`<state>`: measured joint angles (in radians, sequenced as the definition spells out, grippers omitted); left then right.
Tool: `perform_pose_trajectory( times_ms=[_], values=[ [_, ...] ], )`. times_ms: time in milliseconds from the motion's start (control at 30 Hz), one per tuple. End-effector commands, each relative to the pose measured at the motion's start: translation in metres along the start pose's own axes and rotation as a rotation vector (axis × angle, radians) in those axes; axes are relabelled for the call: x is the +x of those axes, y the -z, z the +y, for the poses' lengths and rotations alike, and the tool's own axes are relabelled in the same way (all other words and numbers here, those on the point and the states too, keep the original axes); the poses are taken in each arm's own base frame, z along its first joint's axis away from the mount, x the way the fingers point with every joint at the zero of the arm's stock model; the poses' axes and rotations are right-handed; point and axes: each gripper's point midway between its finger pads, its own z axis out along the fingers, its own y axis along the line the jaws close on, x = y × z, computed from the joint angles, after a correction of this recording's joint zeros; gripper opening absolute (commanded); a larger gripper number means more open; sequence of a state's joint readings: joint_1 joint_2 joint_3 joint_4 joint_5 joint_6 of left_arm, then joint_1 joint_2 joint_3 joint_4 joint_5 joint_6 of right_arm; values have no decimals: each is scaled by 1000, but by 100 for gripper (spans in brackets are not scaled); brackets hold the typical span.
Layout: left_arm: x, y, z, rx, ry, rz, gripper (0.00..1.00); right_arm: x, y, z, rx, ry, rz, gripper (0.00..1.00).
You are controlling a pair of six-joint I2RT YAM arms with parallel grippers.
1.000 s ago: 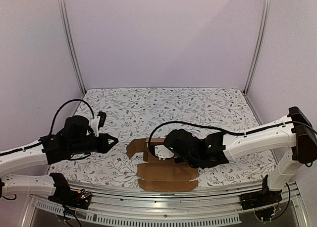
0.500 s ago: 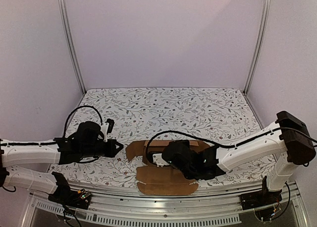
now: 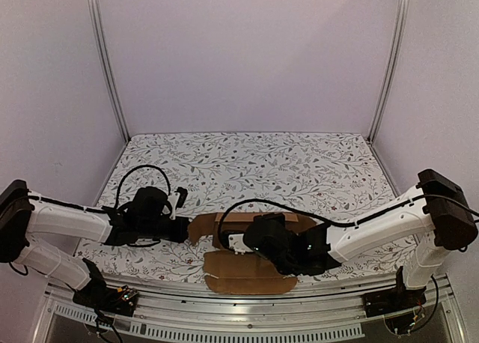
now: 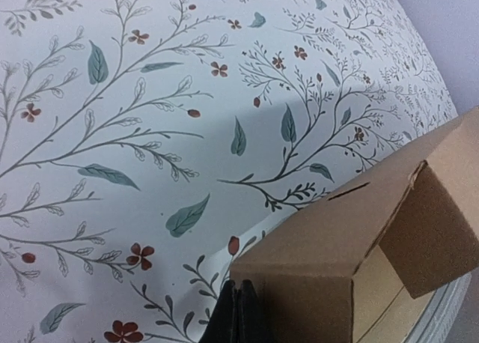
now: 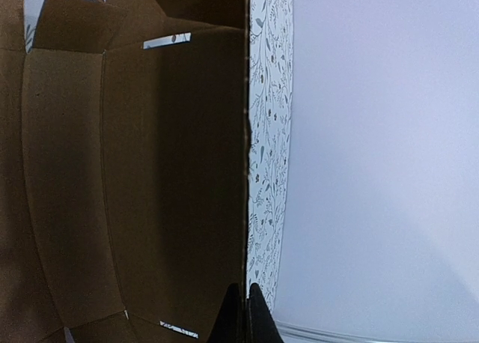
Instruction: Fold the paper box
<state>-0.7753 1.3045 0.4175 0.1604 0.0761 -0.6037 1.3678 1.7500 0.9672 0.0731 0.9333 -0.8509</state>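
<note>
Paper box (image 3: 243, 272), half-folded, sits lower centre of top view on floral-print table (image 3: 299, 163). R gripper (image 5: 243, 313): fingers pinched shut on its upright wall edge. L gripper (image 4: 235, 317): fingers pressed together at left flap corner, grip unclear.

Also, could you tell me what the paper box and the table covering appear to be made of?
The paper box looks like thin brown cardboard, matte and unprinted: it holds sharp creases and die-cut slots, and its inner face is paler. The table covering seems to be printed cloth or vinyl, white with leaves and small flowers; its smooth, low-sheen look leaves that open.
</note>
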Motion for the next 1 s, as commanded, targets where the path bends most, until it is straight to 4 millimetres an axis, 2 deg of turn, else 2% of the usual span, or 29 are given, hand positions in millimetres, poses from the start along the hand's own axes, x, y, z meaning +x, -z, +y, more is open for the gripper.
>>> perform_pose_trajectory(
  times_ms=[0,167,367,533,800,967],
  values=[
    [-21,-9,-12,21,-62,-47,0,-4,5,0,12,-22,-9,0],
    [-24,-17,-20,63,-78,-53,0,-6,8,2,11,-30,-16,0],
    [-23,-15,-32,142,-109,-63,0,-5,9,5,2,-37,-18,0],
    [-14,-14,-40,210,-112,-45,0,-7,9,4,1,-44,-22,0],
    [4,-14,-35,215,-83,-1,0,-11,5,7,2,-34,-13,0],
    [9,-16,-41,228,-65,11,0,-10,3,11,-2,-27,-10,0]
  ],
)
